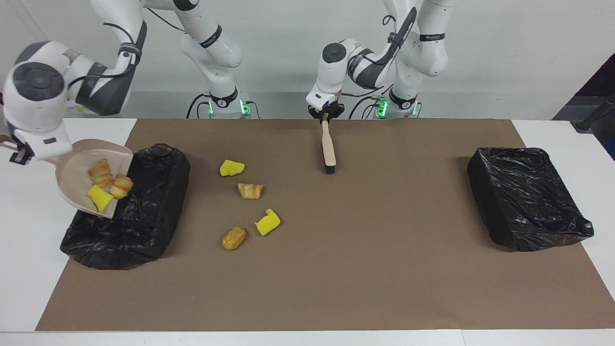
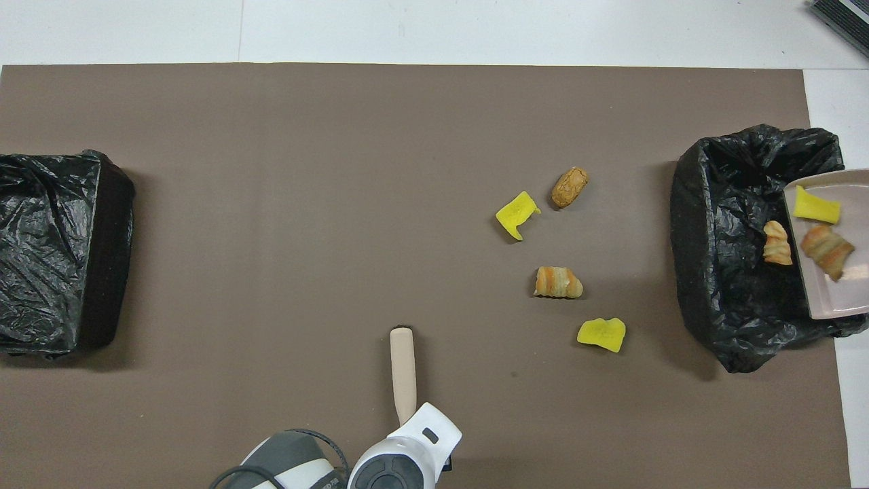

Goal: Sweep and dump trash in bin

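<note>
My right gripper (image 1: 15, 152) is shut on the handle of the beige dustpan (image 1: 77, 178), which it holds tilted over the black-lined bin (image 1: 144, 216) at the right arm's end of the table. In the pan lie two pastry pieces (image 1: 102, 173) and a yellow sponge chunk (image 1: 100, 198); in the overhead view one pastry piece (image 2: 777, 243) sits at the pan's lip (image 2: 825, 299) over the bin (image 2: 726, 272). My left gripper (image 1: 325, 115) is opening to let go of the handle of a brush (image 1: 328, 146) whose bristles rest on the mat. Several trash pieces lie on the mat between brush and bin.
On the brown mat (image 1: 384, 269) lie a yellow chunk (image 1: 232, 167), a pastry (image 1: 250, 190), another yellow chunk (image 1: 267, 222) and a tan bun (image 1: 234, 238). A second black-lined bin (image 1: 523, 197) stands at the left arm's end.
</note>
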Tool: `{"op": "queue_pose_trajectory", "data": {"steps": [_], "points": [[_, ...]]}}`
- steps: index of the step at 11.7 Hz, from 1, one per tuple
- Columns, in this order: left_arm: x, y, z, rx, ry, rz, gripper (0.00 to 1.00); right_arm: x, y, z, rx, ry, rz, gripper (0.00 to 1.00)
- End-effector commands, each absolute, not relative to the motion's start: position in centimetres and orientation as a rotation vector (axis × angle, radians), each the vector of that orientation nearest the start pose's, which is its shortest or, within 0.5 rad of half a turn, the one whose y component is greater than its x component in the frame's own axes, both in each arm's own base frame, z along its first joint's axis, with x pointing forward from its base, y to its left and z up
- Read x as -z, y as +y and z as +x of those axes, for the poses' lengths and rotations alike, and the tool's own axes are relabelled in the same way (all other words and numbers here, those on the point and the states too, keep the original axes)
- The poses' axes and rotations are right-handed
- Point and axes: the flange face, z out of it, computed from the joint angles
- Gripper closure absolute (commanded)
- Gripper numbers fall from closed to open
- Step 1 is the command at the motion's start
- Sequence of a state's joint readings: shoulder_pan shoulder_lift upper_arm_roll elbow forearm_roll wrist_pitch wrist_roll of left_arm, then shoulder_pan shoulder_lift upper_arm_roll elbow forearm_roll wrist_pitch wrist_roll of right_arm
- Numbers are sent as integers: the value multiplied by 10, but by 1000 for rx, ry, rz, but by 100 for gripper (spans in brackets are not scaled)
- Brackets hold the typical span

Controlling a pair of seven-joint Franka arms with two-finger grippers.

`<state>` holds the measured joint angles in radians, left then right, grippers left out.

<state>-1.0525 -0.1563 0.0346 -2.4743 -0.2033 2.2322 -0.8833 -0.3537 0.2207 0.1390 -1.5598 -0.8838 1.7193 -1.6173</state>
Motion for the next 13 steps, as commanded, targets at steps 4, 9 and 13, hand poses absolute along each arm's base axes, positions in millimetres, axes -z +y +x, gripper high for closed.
{"op": "queue_pose_trajectory", "data": {"steps": [4, 9, 13], "points": [[-391, -386, 316, -232, 119, -3188, 0, -606, -211, 565, -1396, -2419, -2407, 100], [-532, -285, 477, 50, 283, -3239, 0, -592, -182, 568, -892, -2342, -2519, 100], [-629, -166, 530, 204, 396, -3151, 0, -575, -135, 578, -506, -2133, -2647, 100]]}}
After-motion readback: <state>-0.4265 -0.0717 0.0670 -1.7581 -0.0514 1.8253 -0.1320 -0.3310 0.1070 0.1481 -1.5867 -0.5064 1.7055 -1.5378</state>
